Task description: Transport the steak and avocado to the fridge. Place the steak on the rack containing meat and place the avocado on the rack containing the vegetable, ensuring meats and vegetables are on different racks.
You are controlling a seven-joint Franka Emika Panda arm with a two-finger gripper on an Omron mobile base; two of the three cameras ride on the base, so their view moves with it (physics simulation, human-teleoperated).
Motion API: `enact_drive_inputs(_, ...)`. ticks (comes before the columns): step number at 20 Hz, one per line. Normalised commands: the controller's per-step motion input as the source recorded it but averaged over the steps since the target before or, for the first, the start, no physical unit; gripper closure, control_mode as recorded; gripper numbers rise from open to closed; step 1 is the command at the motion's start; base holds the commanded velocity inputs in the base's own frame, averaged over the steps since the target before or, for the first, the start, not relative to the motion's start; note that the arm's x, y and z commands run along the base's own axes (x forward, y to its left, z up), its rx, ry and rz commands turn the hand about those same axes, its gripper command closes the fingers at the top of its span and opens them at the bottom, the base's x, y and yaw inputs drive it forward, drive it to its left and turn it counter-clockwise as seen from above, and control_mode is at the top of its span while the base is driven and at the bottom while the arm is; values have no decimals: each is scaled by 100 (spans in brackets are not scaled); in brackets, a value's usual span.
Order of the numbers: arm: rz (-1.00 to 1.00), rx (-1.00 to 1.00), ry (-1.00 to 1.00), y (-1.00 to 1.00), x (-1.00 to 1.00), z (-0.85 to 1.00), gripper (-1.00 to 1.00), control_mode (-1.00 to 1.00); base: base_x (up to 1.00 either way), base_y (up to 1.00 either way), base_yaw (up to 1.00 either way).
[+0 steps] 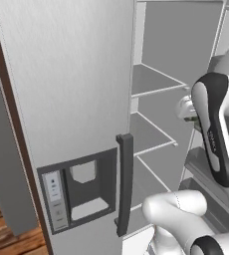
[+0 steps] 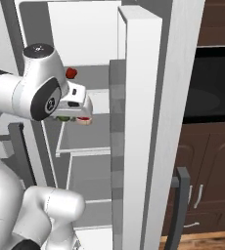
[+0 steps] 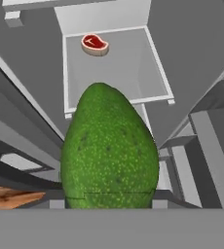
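Hand view: the avocado (image 3: 109, 151) fills the middle of the picture, large and green, sitting right where the claw's tips would rise, so the claw (image 3: 109, 206) reads as clenched on the avocado, though the tips themselves are hidden behind the fruit. Beyond it lies a pale grey shelf (image 3: 116, 68) of the open fridge (image 3: 192, 48), and at that shelf's far end lies the steak (image 3: 95, 44), well apart from the fruit.

In the right base view the claw (image 2: 78, 118) hangs inside the fridge (image 2: 139, 122) over a middle shelf (image 2: 85, 141), with a sliver of green and red under it. A small red thing (image 2: 71, 72) sits on the shelf above; what it is cannot be told.

The risk, as I judge it: the shelf straight ahead of the claw already holds meat, so letting go here would put vegetable beside steak, against the task. No vegetable rack can be picked out in these views, so the target level is uncertain. The rounded, glossy fruit may also roll off a shelf edge if released tilted or from height, and the arm (image 1: 213, 129) works close to the door (image 2: 144, 97) and the shelf fronts, where a bump could jar the grip
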Motion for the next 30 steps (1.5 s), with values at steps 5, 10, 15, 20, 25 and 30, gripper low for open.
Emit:
enact_drive_inputs(5, 0, 0, -1, 0, 34, 8, 100, -100, 0, 0, 0)
enact_drive_inputs(10, 0, 0, -14, 0, 47, 14, 100, -100, 0, 0, 0)
enact_drive_inputs(15, 0, 0, -8, 0, 45, 12, 100, -100, 0, 0, 0)
enact_drive_inputs(20, 0, 0, -5, 0, 51, 6, 100, -100, 0, 0, 0)
enact_drive_inputs(25, 0, 0, -2, 0, 55, 4, 100, -100, 0, 0, 0)
enact_drive_inputs(30, 0, 0, 0, 0, 76, 0, 100, -100, 0, 0, 0)
